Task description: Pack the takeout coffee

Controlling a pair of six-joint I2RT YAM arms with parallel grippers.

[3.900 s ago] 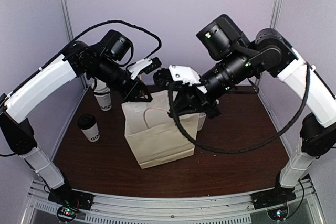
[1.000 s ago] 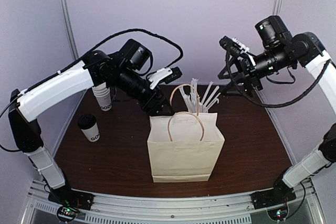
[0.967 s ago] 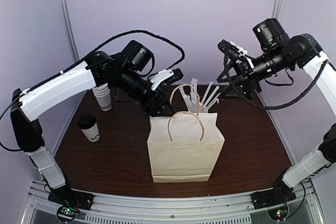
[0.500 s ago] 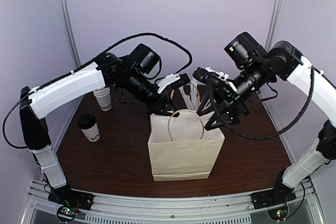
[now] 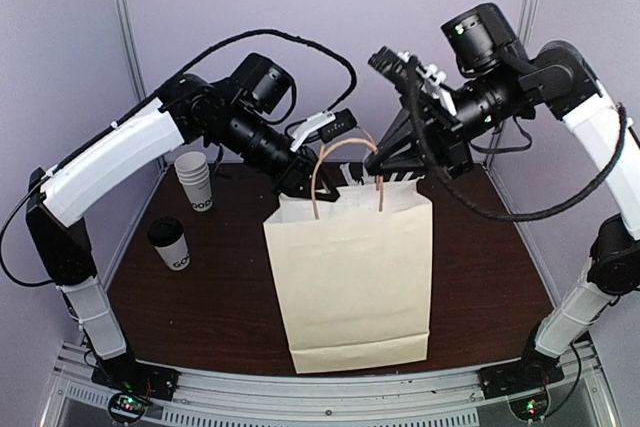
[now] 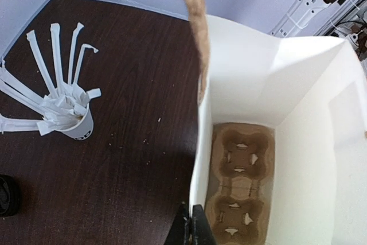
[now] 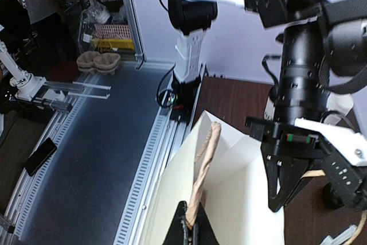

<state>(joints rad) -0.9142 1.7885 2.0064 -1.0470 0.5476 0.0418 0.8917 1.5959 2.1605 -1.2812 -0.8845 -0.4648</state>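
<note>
At the near side, a large cream paper bag [image 5: 350,267] with brown twisted handles stands open over the dark brown wooden desk [image 5: 490,277]; whether its bottom touches the desk I cannot tell. On the floor of the bag lies a brown cardboard cup carrier [image 6: 238,190], with its holes empty.

To the left of the bag, well apart from it, the takeout coffee [image 5: 171,244] stands upright on the desk. It is a small white paper cup with a black dome lid and black letters near its base. No claw touches it, and it is outside the bag.

Just behind the coffee, a stack of lidless white paper cups [image 5: 196,182] with similar black letters stands close to the left wall.

At the far rim of the bag, the left claw [image 5: 300,185] is clamped on the paper edge partway in from the left corner. The right claw [image 5: 385,165] is pinched together on one handle, above the rim.

Beyond the bag, a lidless white cup full of long white straws [image 6: 77,123] stands on the desk, apart from the bag wall
</note>
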